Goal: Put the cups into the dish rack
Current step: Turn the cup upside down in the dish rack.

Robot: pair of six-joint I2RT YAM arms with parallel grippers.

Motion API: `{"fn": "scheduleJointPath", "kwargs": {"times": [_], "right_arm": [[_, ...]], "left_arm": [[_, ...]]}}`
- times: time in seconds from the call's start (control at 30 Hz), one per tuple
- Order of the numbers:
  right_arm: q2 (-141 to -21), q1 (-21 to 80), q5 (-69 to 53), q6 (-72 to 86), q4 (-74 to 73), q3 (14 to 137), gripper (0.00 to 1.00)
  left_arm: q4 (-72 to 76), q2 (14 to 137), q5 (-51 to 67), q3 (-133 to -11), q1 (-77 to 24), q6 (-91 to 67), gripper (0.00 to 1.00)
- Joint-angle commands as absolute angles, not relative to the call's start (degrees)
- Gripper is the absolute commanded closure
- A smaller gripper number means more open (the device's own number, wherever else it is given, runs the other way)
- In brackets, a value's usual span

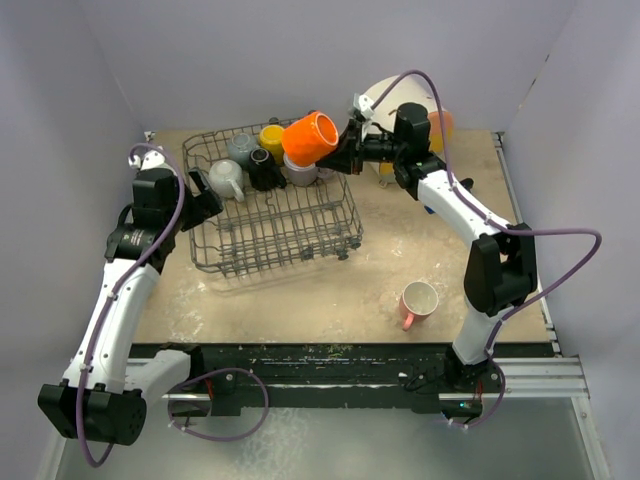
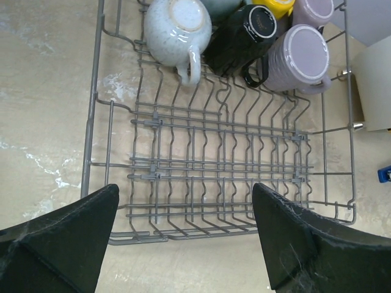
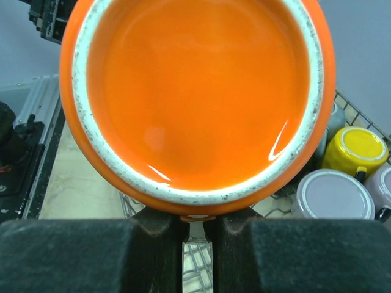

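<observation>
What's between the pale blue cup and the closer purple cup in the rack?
A black cup sits between the pale blue cup and the closer purple cup. The left wrist view shows it.

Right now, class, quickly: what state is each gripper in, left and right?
Left gripper: open, holding nothing.
Right gripper: shut on the orange cup.

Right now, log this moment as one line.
left gripper: open, empty, at dish rack left edge | right gripper: shut on orange mug over rack's far end | pink mug: on table, outside rack
</observation>
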State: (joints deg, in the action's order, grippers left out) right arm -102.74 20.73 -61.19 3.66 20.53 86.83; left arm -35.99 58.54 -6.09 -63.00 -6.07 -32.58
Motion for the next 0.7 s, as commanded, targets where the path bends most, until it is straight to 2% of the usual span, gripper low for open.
{"fn": "scheduleJointPath", "kwargs": {"times": [0.0, 0.17, 0.3, 0.67], "right_arm": [[-100.17, 21.2, -58.76, -3.84, 17.81, 89.3, 1.0], [-101.25, 21.98, -56.72, -10.51, 10.72, 89.96, 1.0], [-102.14, 22.82, -54.57, -15.61, 5.74, 90.26, 1.0], [-105.5, 25.31, -47.63, -22.48, -3.07, 91.29, 1.0]], "left_arm": [[-36.95, 58.83, -8.8, -63.12, -5.88, -34.39, 0.07], [-38.12, 58.89, -10.1, -63.16, -5.88, -35.5, 0.06], [-39.36, 58.71, -11.87, -63.02, -5.83, -36.88, 0.0], [-40.05, 58.45, -12.39, -62.31, -5.84, -38.31, 0.01]]}}
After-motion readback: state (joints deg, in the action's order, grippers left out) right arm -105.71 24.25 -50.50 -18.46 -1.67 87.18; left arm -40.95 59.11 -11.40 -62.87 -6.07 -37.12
